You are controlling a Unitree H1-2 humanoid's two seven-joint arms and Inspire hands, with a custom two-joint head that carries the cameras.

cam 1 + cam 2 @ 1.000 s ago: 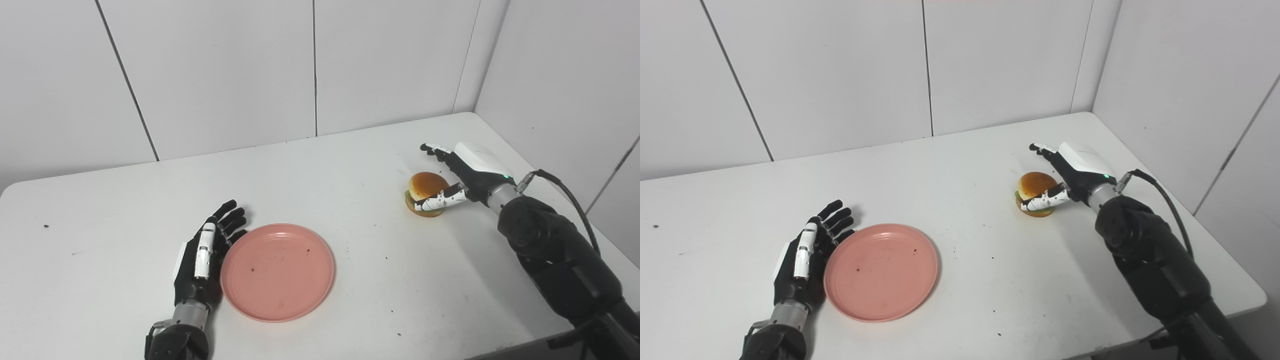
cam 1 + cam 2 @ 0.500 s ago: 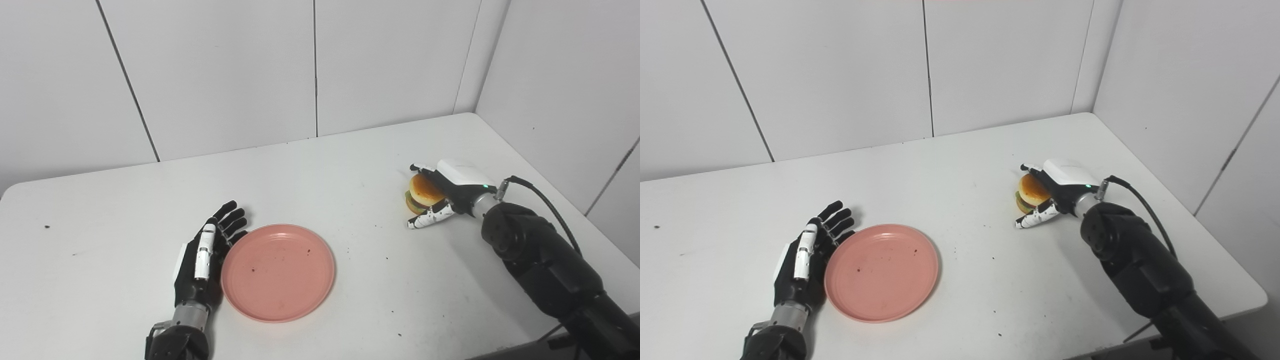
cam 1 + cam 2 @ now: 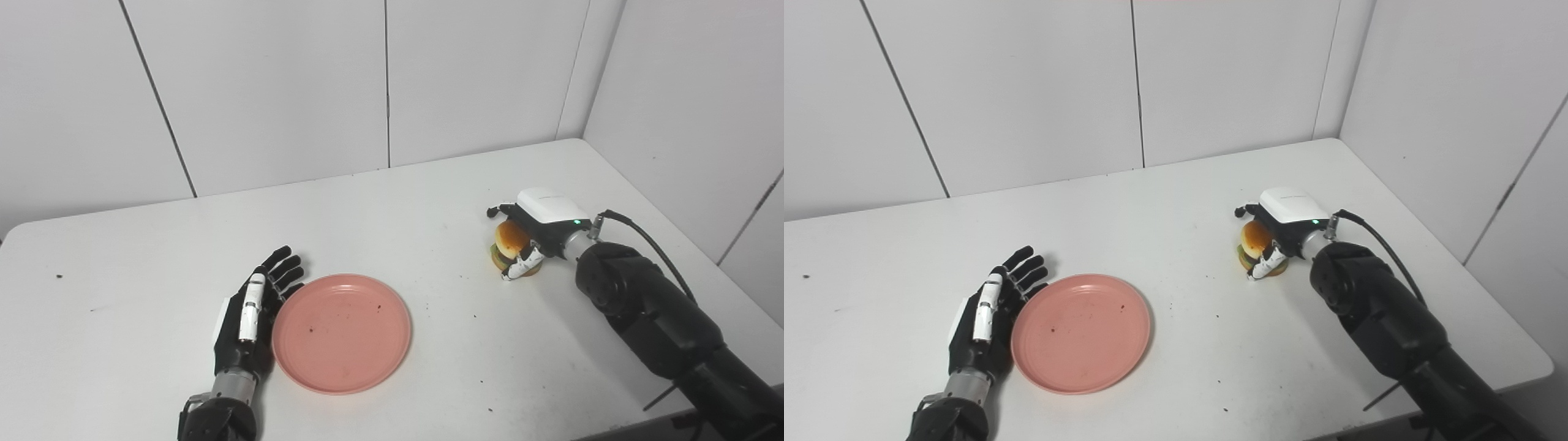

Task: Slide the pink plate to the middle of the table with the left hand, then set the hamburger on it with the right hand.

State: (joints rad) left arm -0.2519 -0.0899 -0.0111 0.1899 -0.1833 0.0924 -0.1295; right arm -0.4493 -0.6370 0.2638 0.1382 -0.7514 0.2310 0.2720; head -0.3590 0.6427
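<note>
On the white counter (image 3: 392, 208) the pink plate (image 3: 341, 332) lies flat toward the near edge, a little left of the middle, with a few dark specks on its surface. The left hand (image 3: 251, 312) rests on the counter just beside the plate's left rim, released, its fingers (image 3: 283, 267) straight and spread, pointing away from the robot; the edge of the hand looks to be touching the rim, though contact is hard to confirm. Well apart to the right, the right hand (image 3: 1277, 229) is wrapped around the hamburger (image 3: 508, 244), grasping it: the white back of the hand sits over the top right of the bun, dark fingers curl around its far side, and the white-tipped thumb presses against the near side. The hamburger is upright, the bun on top and the green and brown layers showing below it. Whether it is touching the counter or held just above it cannot be told. Small dark crumbs dot the counter between plate and hamburger.
</note>
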